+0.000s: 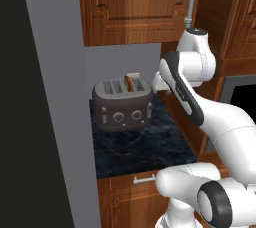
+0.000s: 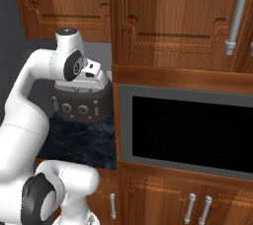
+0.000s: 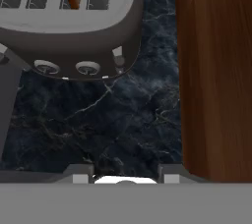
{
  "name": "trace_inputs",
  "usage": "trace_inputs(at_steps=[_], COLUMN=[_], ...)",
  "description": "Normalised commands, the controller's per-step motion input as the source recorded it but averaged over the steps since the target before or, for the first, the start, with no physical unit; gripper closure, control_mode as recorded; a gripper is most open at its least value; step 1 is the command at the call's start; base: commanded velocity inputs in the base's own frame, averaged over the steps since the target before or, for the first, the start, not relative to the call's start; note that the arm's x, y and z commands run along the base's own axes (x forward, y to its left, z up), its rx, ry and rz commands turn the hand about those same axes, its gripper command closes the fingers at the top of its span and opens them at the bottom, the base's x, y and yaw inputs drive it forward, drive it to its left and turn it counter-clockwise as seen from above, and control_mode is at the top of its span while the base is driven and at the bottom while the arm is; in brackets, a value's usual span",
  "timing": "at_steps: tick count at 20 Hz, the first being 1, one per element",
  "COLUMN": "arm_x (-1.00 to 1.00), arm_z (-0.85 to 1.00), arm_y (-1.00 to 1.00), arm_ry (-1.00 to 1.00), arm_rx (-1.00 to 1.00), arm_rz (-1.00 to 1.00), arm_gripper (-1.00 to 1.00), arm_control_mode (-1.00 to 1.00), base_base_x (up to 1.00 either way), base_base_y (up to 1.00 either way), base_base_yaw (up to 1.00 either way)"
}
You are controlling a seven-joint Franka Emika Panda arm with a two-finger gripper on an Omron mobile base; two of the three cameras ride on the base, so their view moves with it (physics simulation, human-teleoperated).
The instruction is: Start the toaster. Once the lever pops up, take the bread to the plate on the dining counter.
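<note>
Carefully now: the toaster (image 1: 122,104) sits on the dark marble bench (image 1: 145,149), with the bread (image 1: 129,82) standing proud in a slot near its 12 o'clock. Your claw (image 3: 126,171) hangs above and in front, apparently spread, gripping nothing. The lever (image 3: 118,57) sits at the toaster's 3 o'clock, close to the wood panel (image 3: 216,70); swing wide and you may clip that panel.
</note>
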Motion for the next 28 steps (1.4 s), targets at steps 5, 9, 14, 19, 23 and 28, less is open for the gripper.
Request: trace_inputs(at_steps=[5,9,14,19,23,28], arm_x=[0.00,0.01,0.01,0.06,0.11,0.15], arm_z=[-0.14,-0.26,-0.27,-0.15,-0.04,0.00], arm_y=[0.00,0.03,0.09,0.01,0.01,0.01], arm_ry=[-0.02,-0.11,-0.12,-0.13,-0.14,-0.11], arm_rx=[0.00,0.00,0.00,0.00,0.00,0.00], arm_rz=[0.02,0.09,0.11,0.09,0.05,0.02], arm_gripper=[-1.00,-1.00,-1.00,-1.00,-1.00,-1.00], arm_control_mode=[-1.00,-1.00,-1.00,-1.00,-1.00,-1.00], base_base_x=[0.00,0.00,0.00,0.00,0.00,0.00], base_base_y=[0.00,0.00,0.00,0.00,0.00,0.00], base_base_yaw=[0.00,0.00,0.00,0.00,0.00,0.00])
